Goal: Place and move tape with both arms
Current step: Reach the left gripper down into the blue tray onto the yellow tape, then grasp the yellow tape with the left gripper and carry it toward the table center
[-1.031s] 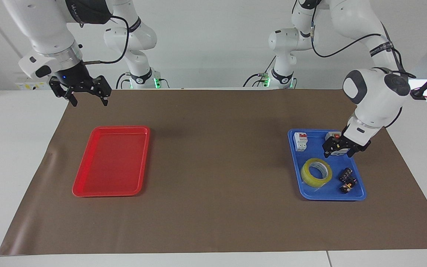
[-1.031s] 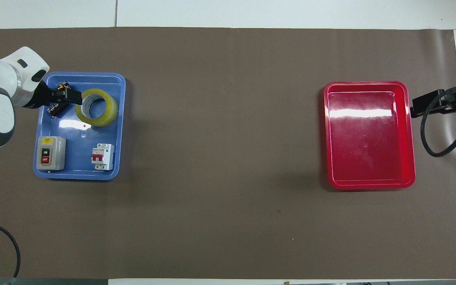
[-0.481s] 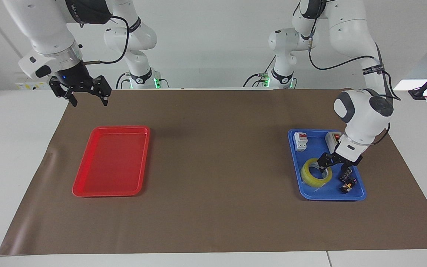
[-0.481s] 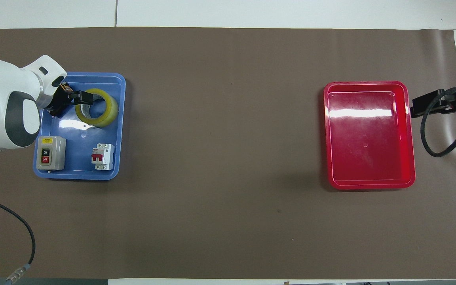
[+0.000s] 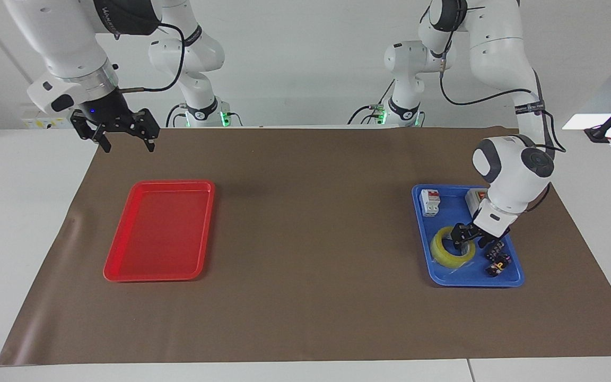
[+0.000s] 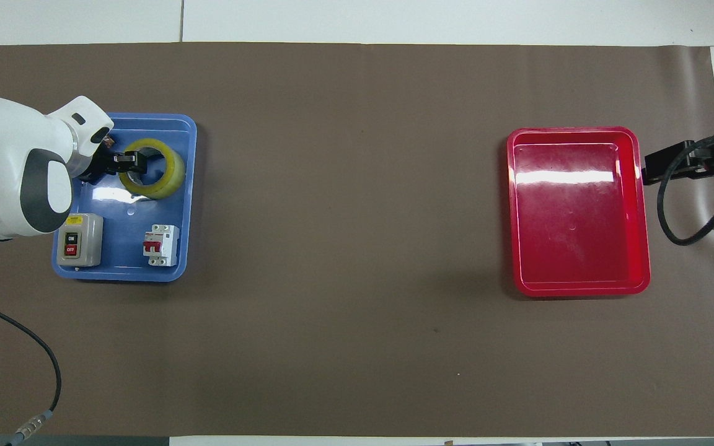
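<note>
A: Black fingers of the left gripper (image 5: pixel 463 240) are down at the tape (image 5: pixel 452 248), one inside the white core, one outside the yellow wall. The ring's wall sits between them.

B: Clamped?

A: Cannot tell; the fingers straddle the wall, but whether they press on it is not visible. The roll lies flat on the tray floor.

B: Which tray?

A: Blue tray (image 6: pixel 188 186), at the left arm's end of the table. The tape lies in the half farther from the robots. Just beside it, under the wrist, some small black parts (image 5: pixel 498 257).

B: Rest of that tray?

A: Grey switch box (image 6: pixel 79 239) with ON/OFF buttons and a white breaker (image 6: pixel 160 244) with a red lever, both nearer to the robots than the tape, well apart from each other.

B: Other arm?

A: Right gripper (image 5: pixel 123 139) waits in the air, fingers spread apart, holding nothing, over the edge of the brown mat (image 6: pixel 357 248) near its own base. Red tray (image 6: pixel 580 288) lies on the mat at that arm's end.
</note>
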Available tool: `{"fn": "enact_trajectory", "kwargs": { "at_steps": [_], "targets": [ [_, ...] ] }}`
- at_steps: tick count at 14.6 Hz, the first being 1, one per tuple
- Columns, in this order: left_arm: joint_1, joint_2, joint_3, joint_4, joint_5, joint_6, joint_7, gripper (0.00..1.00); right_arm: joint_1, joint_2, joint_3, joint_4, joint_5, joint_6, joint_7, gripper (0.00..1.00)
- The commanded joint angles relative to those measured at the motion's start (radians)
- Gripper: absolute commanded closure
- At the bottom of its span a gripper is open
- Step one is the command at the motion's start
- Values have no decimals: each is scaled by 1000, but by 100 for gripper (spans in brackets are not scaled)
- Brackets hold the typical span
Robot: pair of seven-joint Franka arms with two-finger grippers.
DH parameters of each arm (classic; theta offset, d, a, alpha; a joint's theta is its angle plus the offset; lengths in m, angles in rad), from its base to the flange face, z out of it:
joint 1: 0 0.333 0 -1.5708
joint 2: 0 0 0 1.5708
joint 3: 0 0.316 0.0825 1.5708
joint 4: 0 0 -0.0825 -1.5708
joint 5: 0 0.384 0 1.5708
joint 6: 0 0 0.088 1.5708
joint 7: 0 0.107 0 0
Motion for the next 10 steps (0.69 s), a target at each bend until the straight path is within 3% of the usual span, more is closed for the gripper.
{"fn": "enact_trajectory", "kwargs": {
  "at_steps": [1, 7, 10],
  "targets": [
    [-8, -23, 7, -24, 14, 5, 9, 100, -7, -27, 5, -38, -5, 15, 26, 0],
    [-9, -141, 7, 0, 14, -172, 7, 100, -8, -27, 5, -38, -5, 15, 24, 0],
    [-63, -204, 7, 38, 14, -316, -23, 100, -8, -27, 5, -38, -5, 15, 24, 0]
  ]
}}
